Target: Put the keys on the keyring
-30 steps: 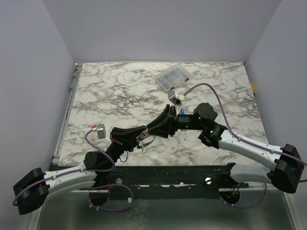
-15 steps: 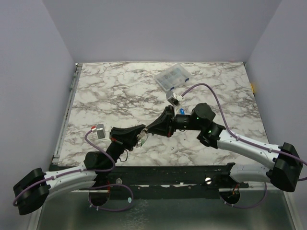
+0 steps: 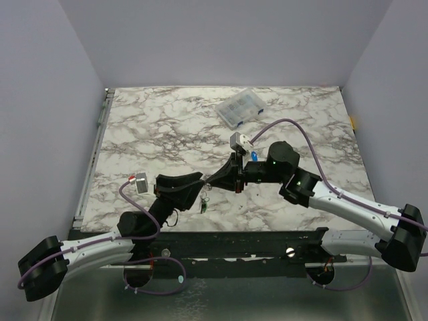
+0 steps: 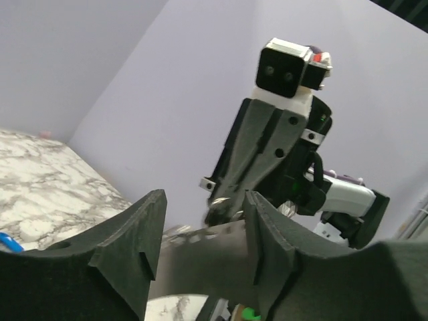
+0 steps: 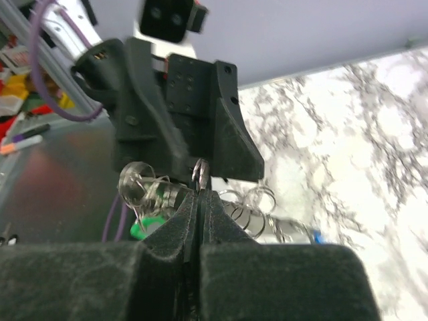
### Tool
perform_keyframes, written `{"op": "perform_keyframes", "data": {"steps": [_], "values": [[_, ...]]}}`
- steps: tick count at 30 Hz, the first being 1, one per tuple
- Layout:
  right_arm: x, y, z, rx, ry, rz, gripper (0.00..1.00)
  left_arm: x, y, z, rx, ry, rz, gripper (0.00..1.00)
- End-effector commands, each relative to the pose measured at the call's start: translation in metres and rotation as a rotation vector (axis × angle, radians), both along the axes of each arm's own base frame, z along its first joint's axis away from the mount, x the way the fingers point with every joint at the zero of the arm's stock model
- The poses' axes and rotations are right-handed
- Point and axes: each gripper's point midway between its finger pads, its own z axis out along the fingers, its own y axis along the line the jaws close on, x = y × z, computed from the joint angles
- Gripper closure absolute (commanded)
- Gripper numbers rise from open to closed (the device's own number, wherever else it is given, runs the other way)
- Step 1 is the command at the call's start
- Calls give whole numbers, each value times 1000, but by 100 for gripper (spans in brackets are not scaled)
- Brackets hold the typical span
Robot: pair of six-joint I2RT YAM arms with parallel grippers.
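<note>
The keyring [image 5: 201,172] is a thin silvery loop pinched edge-on in my right gripper [image 5: 199,194], which is shut on it above the table. Small rings and chain [image 5: 257,204] dangle beside it, with a green-headed key [image 5: 142,227] hanging at the left. My left gripper [image 4: 204,200] faces it with jaws open and nothing between them; the keyring [image 4: 221,208] shows just beyond its fingertips. From above, both grippers [image 3: 195,187] [image 3: 215,179] meet tip to tip, the green key [image 3: 202,208] below them. A blue key [image 3: 254,156] lies behind the right wrist.
A clear plastic compartment box [image 3: 239,107] sits at the back of the marble table [image 3: 147,134]. A metal rail [image 3: 93,154] runs along the left edge. Purple walls enclose the table on three sides.
My right gripper has shut on the keyring and my left gripper, shut on it before, has opened and let go. The right wrist shifted slightly left.
</note>
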Motion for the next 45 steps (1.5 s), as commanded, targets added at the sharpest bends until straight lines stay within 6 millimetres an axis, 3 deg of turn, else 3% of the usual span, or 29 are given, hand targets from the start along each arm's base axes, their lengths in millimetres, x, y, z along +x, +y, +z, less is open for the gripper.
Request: {"op": "perform_keyframes", "data": {"steps": [1,5,8,17,22,23,28,32,36,40,45], "values": [[14,-8,-22,-124,-64,-71,99,-13,-6,-24,56,6,-71,40],[21,-13,-30,-184,-115,-111,99,-15,-12,-25,86,-11,-86,26],[24,-17,-32,-201,-142,-133,99,-16,-18,-27,126,-19,-99,21],[36,-35,-54,-301,-198,-225,99,-4,-22,-40,258,-6,-27,24],[48,-44,-72,-328,-100,-350,99,21,-9,-67,343,127,107,28],[49,-46,-80,-339,-61,-372,97,30,-3,-76,361,184,157,28],[41,-48,-130,-445,146,-395,58,53,17,-114,455,408,307,30],[42,-60,-155,-487,256,-486,44,58,24,-148,592,614,367,30],[64,-92,-177,-580,301,-731,37,45,26,-187,811,813,357,32],[85,-127,-183,-647,330,-1000,29,19,32,-230,1052,1023,320,33],[89,-137,-188,-650,365,-1090,18,-2,41,-236,1150,1144,332,31]]}}
